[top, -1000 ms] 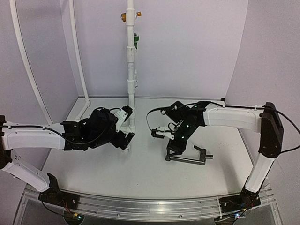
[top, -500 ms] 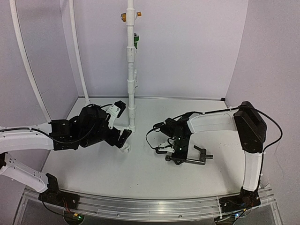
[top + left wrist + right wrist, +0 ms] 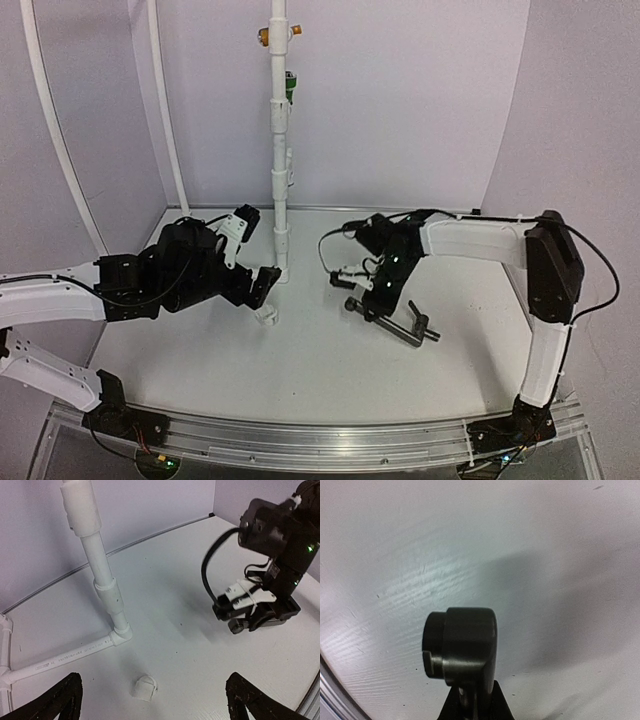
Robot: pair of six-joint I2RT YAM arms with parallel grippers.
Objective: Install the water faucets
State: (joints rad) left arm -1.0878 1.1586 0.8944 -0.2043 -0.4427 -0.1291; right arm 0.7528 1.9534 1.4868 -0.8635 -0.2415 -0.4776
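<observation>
While the overhead camera is taking in the whole scene, table [image 3: 300, 370]: is lying white and flat under everything.
White pipe [image 3: 279, 150]: is standing upright at the back middle. The left wrist view is showing its elbow and a low run lying along the table toward the left, which the overhead view is mostly hiding.
Left gripper [image 3: 258, 255]: is hovering just left of the pipe's foot, fingers spread wide apart and holding nothing. Its own camera is catching only the two black fingertips [image 3: 62, 702] at the bottom corners.
Right gripper [image 3: 365, 300]: is reaching down to the right of the pipe, fingers pressed together and clamping the tap [image 3: 395, 322] near its left end.
Tap: is sitting right of centre, its long axis running from the gripper toward the right and the near edge, crossbar end pointing away from the pipe. Whether it is touching the table I cannot tell.
Right wrist view: is showing only the tap's round end, end-on, poking out past the closed fingers against white table.
White cap [image 3: 266, 317]: is lying on the table near the pipe's foot, between the left fingertips in the left wrist view.
</observation>
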